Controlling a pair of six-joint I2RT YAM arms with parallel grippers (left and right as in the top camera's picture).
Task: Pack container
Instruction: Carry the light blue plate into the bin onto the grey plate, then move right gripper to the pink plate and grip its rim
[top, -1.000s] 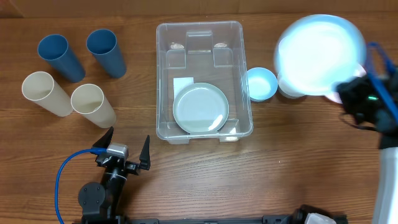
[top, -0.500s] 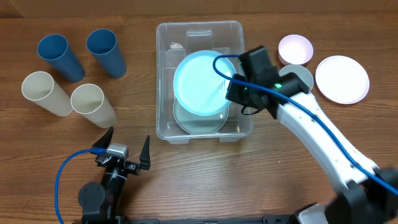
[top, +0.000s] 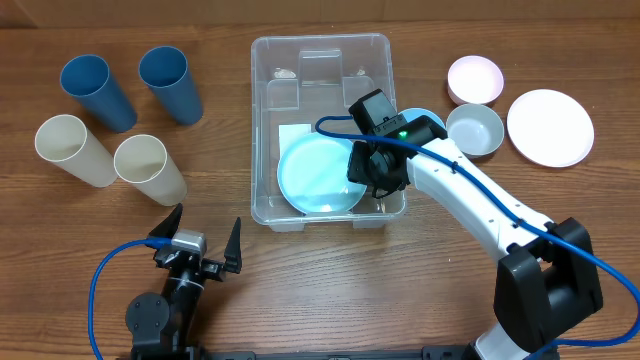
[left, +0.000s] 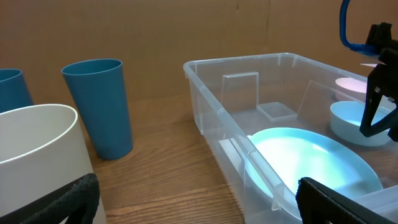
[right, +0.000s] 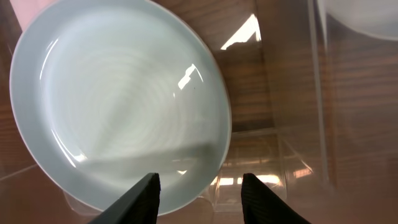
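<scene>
The wooden surface (top: 300, 300) carries everything. The right arm (top: 470, 200) reaches in from 5 o'clock toward the middle. The container (top: 262, 130), a large clear plastic bin, stands at 12 o'clock from the surface's middle, its long sides running 12 to 6, and a white label (top: 290, 133) shows on its bottom. A light blue plate (top: 315, 175) lies flat inside, in the end toward 6 o'clock, partly covering the label.

At 2 o'clock a pale pink plate (top: 550, 127) rests on the surface, well apart from the container. Just beside it, toward 9 o'clock, are a grey bowl (top: 474, 129) and a pink bowl (top: 475, 79). A light blue bowl (top: 420, 118) is just beside the container's 3 o'clock wall, partly hidden by the arm.

At 10 o'clock stand two blue cups (top: 97, 92) (top: 170, 83) and, nearer 9 o'clock, two cream cups (top: 73, 150) (top: 150, 168).

The right hand (right: 202, 199) hangs over the plate's 3 o'clock rim inside the container, fingers partly open with nothing clamped between them. The left hand (top: 203, 235) is at 7 o'clock, near the cream cups, fingers spread and empty.
</scene>
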